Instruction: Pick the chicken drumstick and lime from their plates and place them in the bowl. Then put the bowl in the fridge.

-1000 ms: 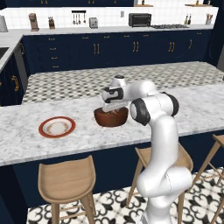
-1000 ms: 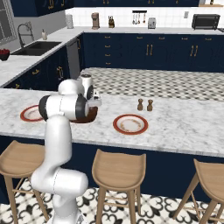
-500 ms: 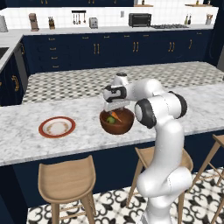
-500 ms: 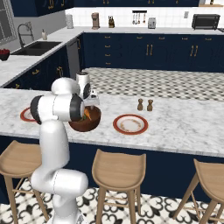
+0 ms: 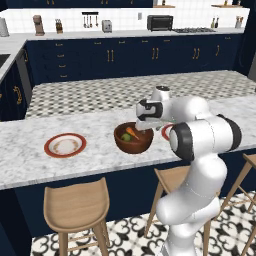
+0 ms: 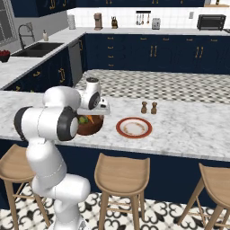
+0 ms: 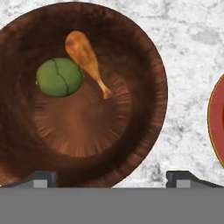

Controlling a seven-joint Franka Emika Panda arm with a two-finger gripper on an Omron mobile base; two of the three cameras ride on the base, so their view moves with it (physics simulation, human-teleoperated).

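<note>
The wooden bowl [image 5: 133, 145] [image 6: 91, 128] [image 7: 131, 144] stands on the marble island near its front edge. Inside it lie the green lime [image 5: 124, 136] [image 7: 59, 78] and the orange-brown chicken drumstick [image 5: 131, 133] [image 7: 85, 57], side by side and touching. My gripper [image 5: 145, 126] [image 6: 93, 112] [image 7: 111, 177] hangs just over the bowl's right rim, open, with its fingertips [image 7: 42, 177] wide apart and nothing between them. One red-rimmed plate [image 5: 50, 146] lies bare to the left. The other plate [image 5: 165, 133] [image 6: 122, 128] [image 7: 218, 127] lies right of the bowl. The fridge is out of view.
A salt and a pepper shaker [image 6: 144, 108] stand behind the right plate. Wooden stools [image 5: 75, 205] [image 6: 121, 173] line the island's front. Navy cabinets and a back counter with a toaster oven [image 5: 160, 22] lie across the tiled aisle.
The hand has come lower and to the right, off the bowl's middle. The bowl now sits slightly nearer the island's front edge, and the lime and drumstick inside it have come into sight.
</note>
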